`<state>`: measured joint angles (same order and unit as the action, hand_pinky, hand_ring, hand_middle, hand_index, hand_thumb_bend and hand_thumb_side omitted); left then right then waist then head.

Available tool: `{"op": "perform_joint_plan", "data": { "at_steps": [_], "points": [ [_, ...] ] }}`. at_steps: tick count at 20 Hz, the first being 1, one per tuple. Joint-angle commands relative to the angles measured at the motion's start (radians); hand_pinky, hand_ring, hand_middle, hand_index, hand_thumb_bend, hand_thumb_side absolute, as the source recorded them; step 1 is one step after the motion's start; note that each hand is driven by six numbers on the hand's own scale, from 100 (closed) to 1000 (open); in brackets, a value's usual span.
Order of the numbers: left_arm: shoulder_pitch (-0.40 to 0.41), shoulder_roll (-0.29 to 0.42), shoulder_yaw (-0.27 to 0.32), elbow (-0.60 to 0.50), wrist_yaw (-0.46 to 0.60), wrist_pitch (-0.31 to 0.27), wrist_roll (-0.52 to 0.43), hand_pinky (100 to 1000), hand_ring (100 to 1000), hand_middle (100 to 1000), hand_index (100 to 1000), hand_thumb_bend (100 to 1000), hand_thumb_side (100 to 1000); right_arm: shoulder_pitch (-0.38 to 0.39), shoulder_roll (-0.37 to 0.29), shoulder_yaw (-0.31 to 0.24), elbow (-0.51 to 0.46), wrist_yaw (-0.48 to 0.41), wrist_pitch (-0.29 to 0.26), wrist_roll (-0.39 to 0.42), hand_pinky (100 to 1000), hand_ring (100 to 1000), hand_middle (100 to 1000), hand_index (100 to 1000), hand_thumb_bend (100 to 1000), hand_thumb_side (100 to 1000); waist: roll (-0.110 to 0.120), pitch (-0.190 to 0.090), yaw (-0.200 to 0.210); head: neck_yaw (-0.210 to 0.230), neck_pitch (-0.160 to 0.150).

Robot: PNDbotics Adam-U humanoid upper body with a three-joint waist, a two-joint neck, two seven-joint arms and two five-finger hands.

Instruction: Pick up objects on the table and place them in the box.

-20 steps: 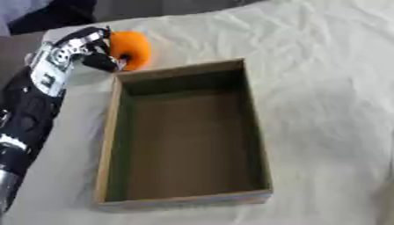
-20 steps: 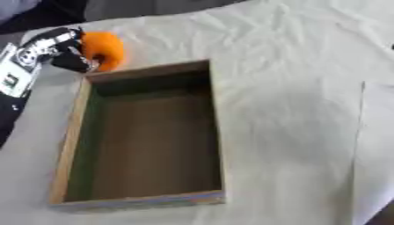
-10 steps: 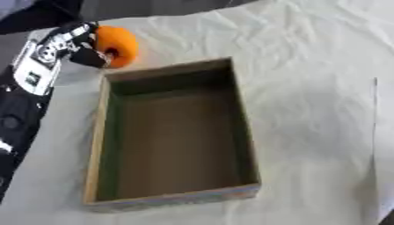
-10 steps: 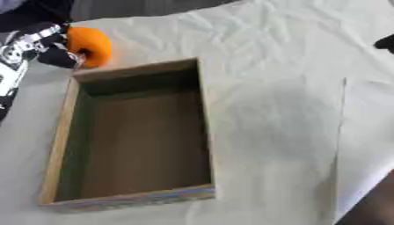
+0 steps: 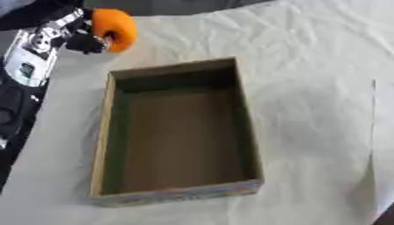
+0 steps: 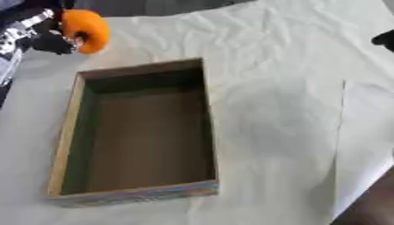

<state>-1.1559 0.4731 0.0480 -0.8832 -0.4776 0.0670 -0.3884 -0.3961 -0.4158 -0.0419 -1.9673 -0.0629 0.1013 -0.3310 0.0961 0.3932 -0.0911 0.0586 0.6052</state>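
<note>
Hand: we see the left hand [image 5: 86,40] at upper left of the frame, dark fingers curled round an orange ring [image 5: 113,30].
Ring: held in the hand past the far left corner of the box [image 5: 250,132], not over its opening.
Box: open and empty, mid-frame on the pale tabletop [image 5: 323,88].
Risk: we judge the ring could roll away over the cloth if let go this side of the rim; it could also clip the far wall on its way in.
Left eye view: shows more of the black forearm down the left edge.
Right eye view: shows a dark shape [image 6: 384,38] at the right edge; we cannot tell what it is.
</note>
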Motion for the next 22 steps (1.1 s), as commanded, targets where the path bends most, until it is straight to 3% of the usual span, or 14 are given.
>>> {"op": "perform_joint_plan", "data": {
  "at_steps": [1,7,14,22],
  "points": [
    [-0.013,0.029,0.000,-0.102,0.036,-0.010,0.038,297,574,736,516,100,188,-0.013,-0.001,-0.006,-0.014,0.007,-0.004,-0.002,883,1000,517,826,100,1000,-0.013,-0.039,0.010,0.002,0.014],
    [0.021,0.011,-0.063,-0.298,0.063,-0.051,0.094,280,553,695,496,100,190,-0.001,0.020,-0.009,-0.014,0.009,-0.005,-0.005,881,1000,519,825,100,1000,-0.028,-0.075,0.051,-0.007,0.045],
    [0.097,-0.089,-0.105,-0.539,0.007,-0.053,0.175,260,539,673,498,100,186,-0.017,0.054,-0.012,-0.029,0.011,-0.013,-0.017,876,1000,524,821,100,1000,-0.062,-0.113,0.096,-0.033,0.091],
    [0.166,-0.243,-0.131,-0.649,-0.125,-0.032,0.191,242,524,651,501,100,194,-0.033,0.075,-0.012,-0.033,0.013,-0.023,-0.019,875,1000,525,819,100,1000,-0.085,-0.123,0.105,-0.018,0.092]
  ]
}}
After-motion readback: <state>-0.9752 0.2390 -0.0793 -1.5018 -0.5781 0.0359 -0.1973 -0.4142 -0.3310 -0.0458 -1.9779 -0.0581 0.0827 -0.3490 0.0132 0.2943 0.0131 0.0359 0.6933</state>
